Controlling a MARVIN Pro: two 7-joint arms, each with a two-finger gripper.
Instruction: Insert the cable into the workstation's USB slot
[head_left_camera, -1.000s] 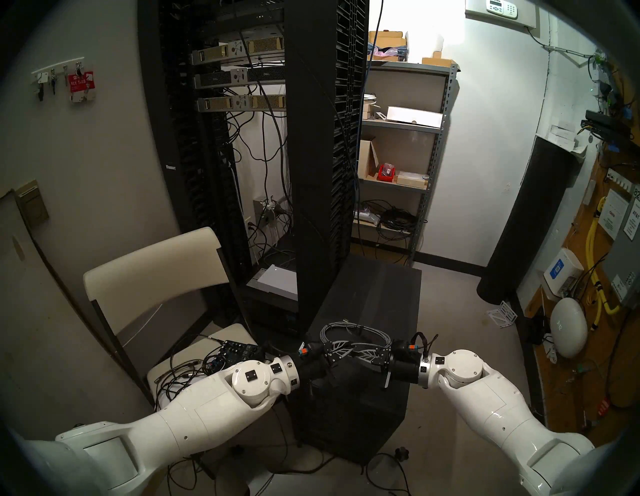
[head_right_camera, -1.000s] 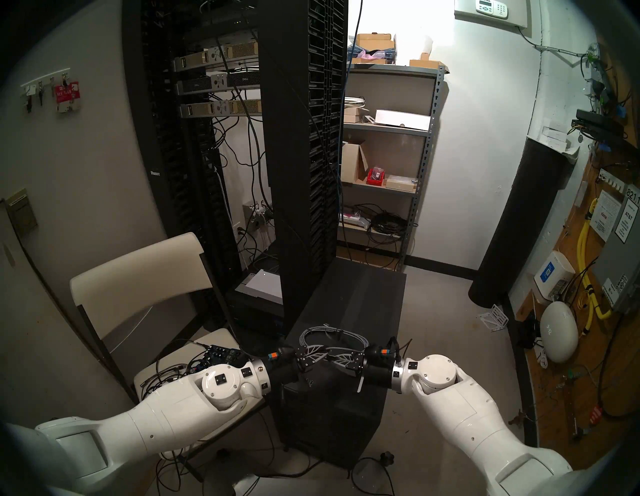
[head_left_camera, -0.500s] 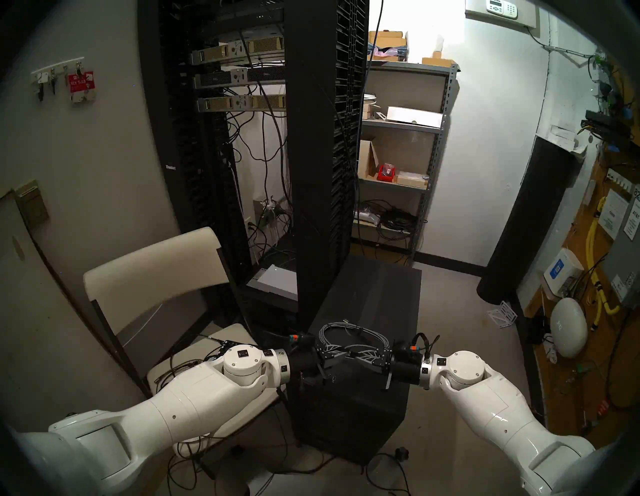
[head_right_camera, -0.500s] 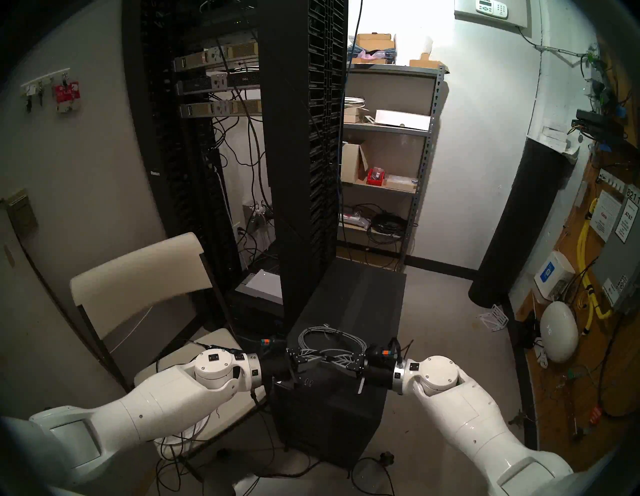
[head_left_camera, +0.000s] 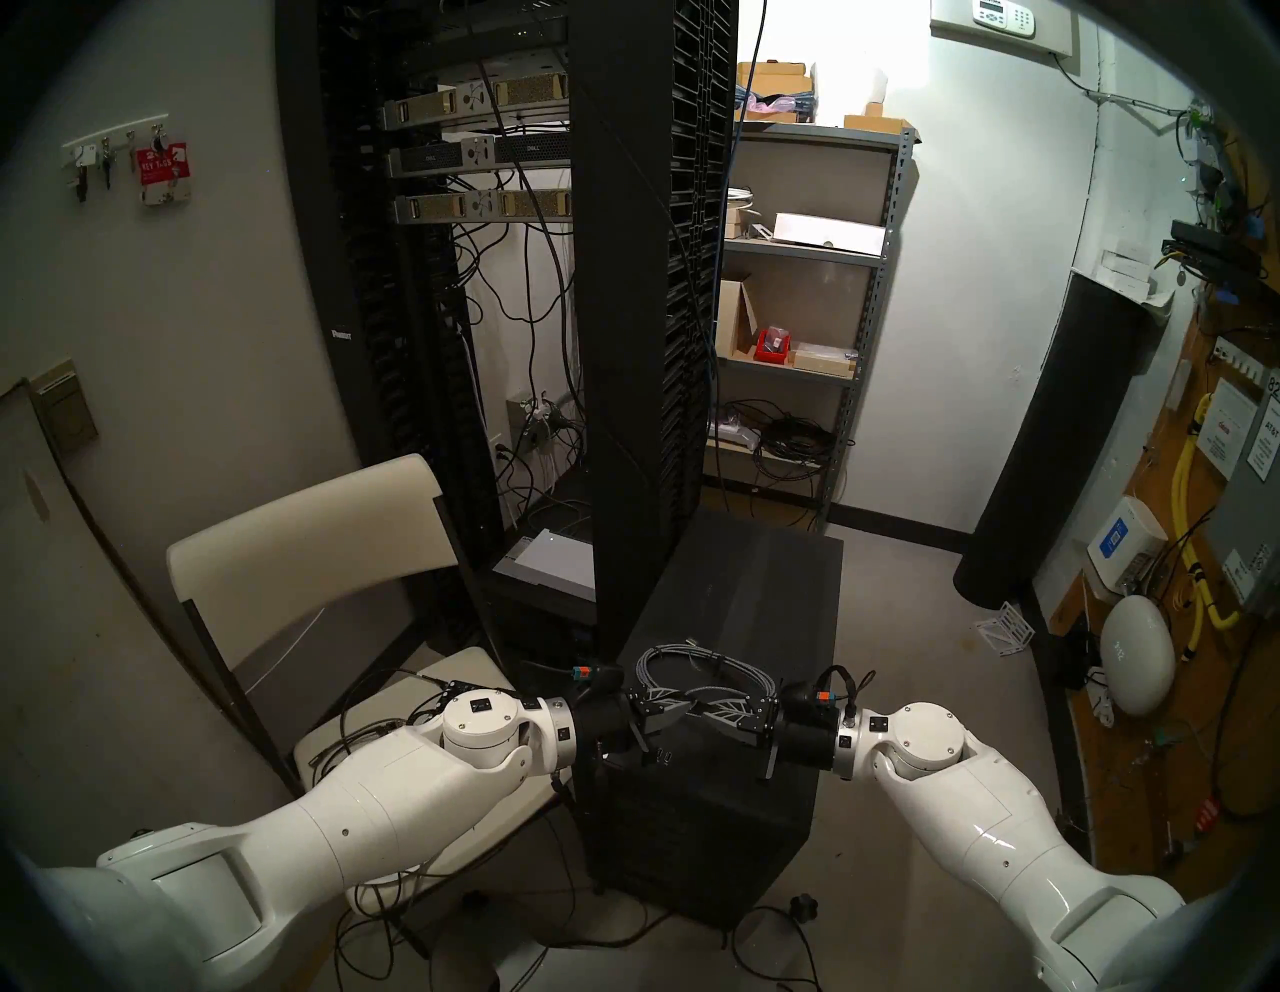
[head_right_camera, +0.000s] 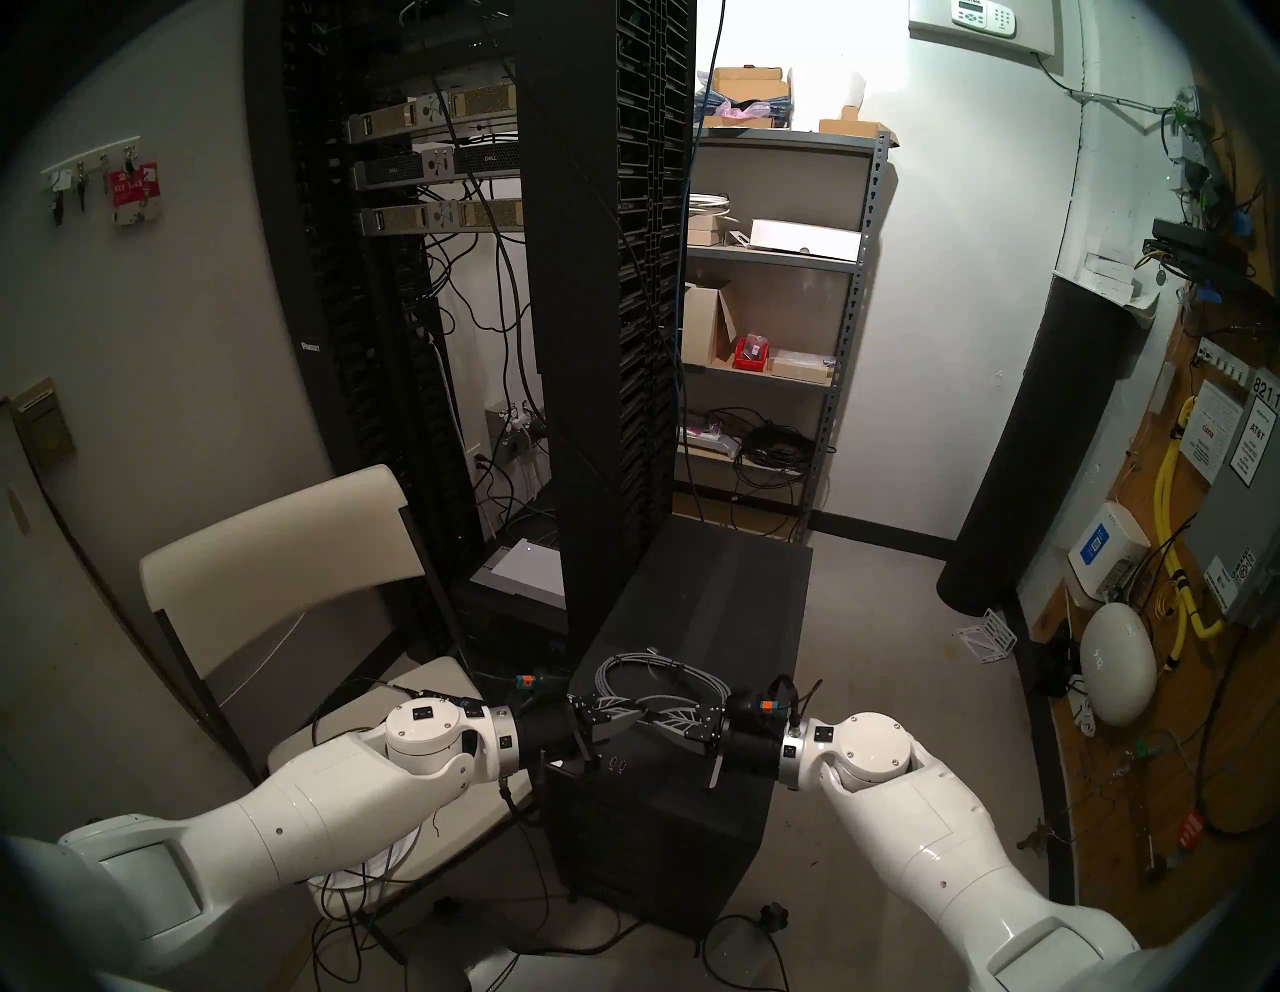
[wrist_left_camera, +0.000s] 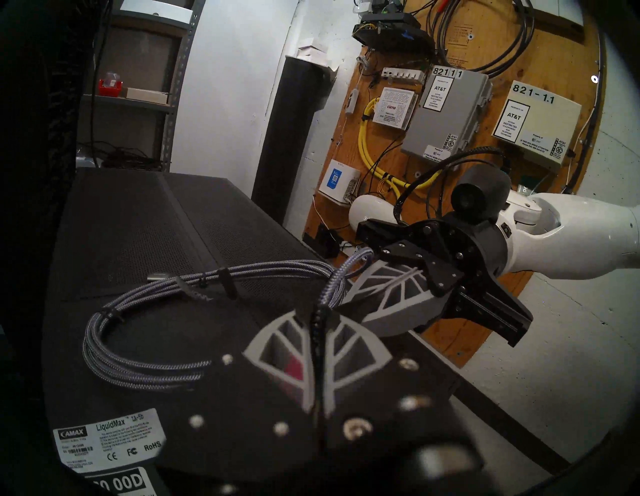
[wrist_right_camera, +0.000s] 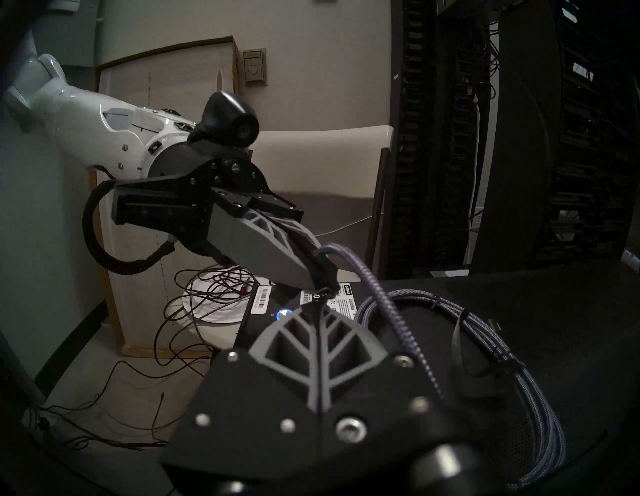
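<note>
Now both grippers are meeting tip to tip over the workstation (head_left_camera: 748, 596): left gripper (wrist_left_camera: 318, 313) jaws pinching the cable (wrist_left_camera: 145, 346) (coil lying on top), right gripper (wrist_right_camera: 320, 294) jaws closed, apparently empty.

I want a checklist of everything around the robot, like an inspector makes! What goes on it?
Surface: computer tower top, matte black, white sticker near the front.
Job's things: grey cable coiled on the tower; two small slots at its front edge look empty.
Clutter: thin black wires on the white chair.
Grippers: left pincer shut on a cable strand; right pincer shut, cable passing beside it.
Cables: floor wires under the chair.
Surroundings: tall black rack, grey shelf.
</note>
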